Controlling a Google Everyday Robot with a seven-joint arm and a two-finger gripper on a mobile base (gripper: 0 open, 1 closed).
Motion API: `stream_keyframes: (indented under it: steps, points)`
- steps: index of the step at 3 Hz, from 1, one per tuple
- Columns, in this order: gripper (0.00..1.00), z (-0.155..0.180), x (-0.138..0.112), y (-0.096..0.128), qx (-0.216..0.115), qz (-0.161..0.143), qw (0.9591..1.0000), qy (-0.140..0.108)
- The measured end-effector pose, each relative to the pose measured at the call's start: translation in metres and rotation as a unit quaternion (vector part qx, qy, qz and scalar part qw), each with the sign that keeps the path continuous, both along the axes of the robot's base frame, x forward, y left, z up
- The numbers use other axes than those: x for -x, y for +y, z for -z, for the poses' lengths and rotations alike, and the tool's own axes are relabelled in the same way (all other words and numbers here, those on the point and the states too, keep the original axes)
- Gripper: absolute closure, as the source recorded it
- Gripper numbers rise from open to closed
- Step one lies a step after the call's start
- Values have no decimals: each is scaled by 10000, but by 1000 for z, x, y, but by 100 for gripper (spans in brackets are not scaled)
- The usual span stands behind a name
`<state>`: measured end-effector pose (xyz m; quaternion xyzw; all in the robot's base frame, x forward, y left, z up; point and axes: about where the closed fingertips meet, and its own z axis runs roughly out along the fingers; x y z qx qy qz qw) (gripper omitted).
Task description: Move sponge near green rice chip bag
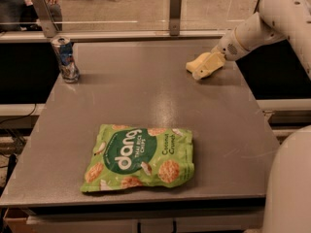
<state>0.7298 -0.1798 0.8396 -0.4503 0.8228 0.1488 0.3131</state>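
Observation:
The pale yellow sponge (193, 64) lies on the grey table (146, 93) at the far right. My gripper (207, 68) reaches in from the right on the white arm (265, 23). It is down at the sponge, overlapping its right side and hiding part of it. The green rice chip bag (138, 157) lies flat near the table's front edge, left of centre, well apart from the sponge and the gripper.
A blue-and-silver drink can (65, 58) stands at the table's far left corner. A glass barrier with metal posts (175, 11) runs along the far edge. My white body (291, 188) fills the lower right corner.

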Motion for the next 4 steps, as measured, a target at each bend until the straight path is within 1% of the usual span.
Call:
stream_keyframes:
  steps: [1, 2, 3, 4]
  points:
    - [41, 8, -1, 6, -125, -15, 9998, 163]
    - [64, 1, -1, 9, -202, -60, 9997, 129]
    - [87, -15, 1, 13, -319, -154, 9994, -19]
    - [100, -43, 9, 21, -460, -365, 9978, -311]
